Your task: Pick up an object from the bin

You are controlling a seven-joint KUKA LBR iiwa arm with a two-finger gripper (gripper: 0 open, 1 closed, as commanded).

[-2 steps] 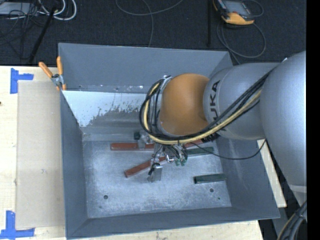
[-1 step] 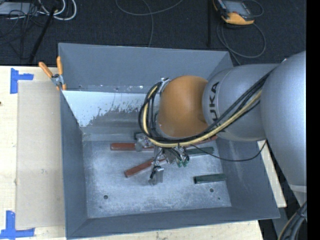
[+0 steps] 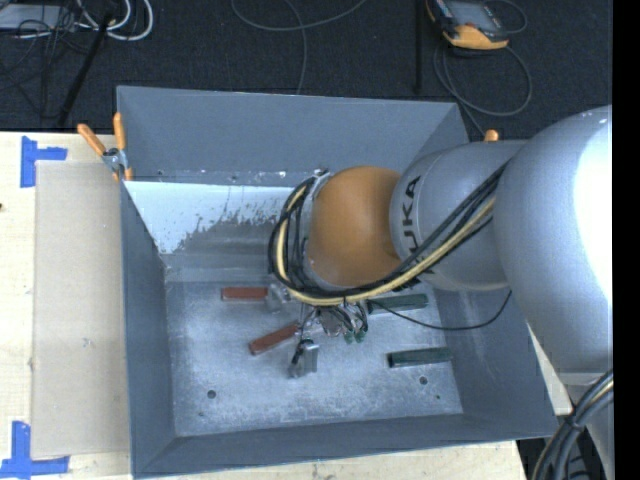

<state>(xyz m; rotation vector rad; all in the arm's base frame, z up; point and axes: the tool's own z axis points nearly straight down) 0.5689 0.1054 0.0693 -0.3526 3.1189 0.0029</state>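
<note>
A: Currently logging left to right, every place taken from the gripper (image 3: 303,356). Furthest to its left and a little up-frame: a level reddish-brown bar (image 3: 243,294), flat on the floor of the bin (image 3: 150,368), its right end just beside the gripper.

B: And the next one?

A: A tilted reddish-brown bar (image 3: 270,342), its right end just beside the gripper, on the gripper's left. Touching or not: cannot tell. Above the gripper, the wrist's orange cover (image 3: 350,228) and cables (image 3: 288,238) crowd that spot.

B: Gripper state?

A: Low, close to the floor. How far open it stands: cannot tell. Nothing visibly held in it.

B: To its right?

A: A dark green bar (image 3: 418,358), flat, well apart from the gripper.

B: Step in hand?

A: My judgement: grasp not yet made, nothing lifted. The tilted reddish-brown bar is the nearest thing to the gripper's middle, so it is the likely candidate.

B: What does the next move call for?

A: Also a judgement: set the gripper across that bar's narrow width, right down at the floor since the bar lies thin and flat, then close and lift straight. Taken by its end and not its middle, the bar may swing or slip out.
</note>
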